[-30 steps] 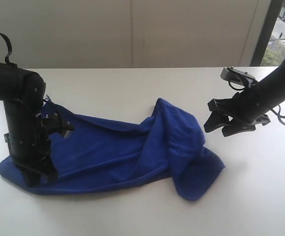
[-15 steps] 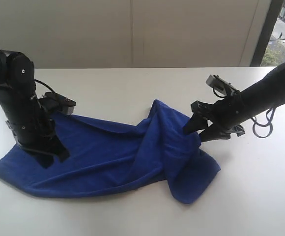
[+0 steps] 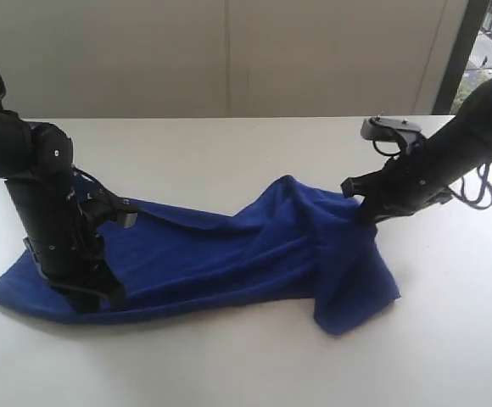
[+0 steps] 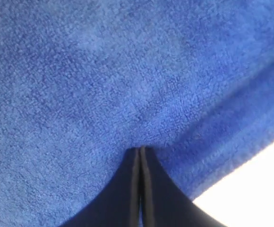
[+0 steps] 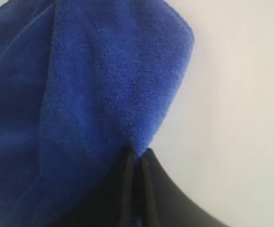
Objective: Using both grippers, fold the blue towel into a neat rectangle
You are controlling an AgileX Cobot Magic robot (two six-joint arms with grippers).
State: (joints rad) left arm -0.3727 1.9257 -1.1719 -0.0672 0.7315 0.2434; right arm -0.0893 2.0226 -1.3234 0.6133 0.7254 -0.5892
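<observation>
Grasp step. Left gripper and right gripper each clenched on the bunched blue towel. Next move likely: lift the right hand only and pull the cloth taut.

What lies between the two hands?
Only the blue towel, a rumpled band running from left hand to right hand, seen in the exterior view.
</observation>
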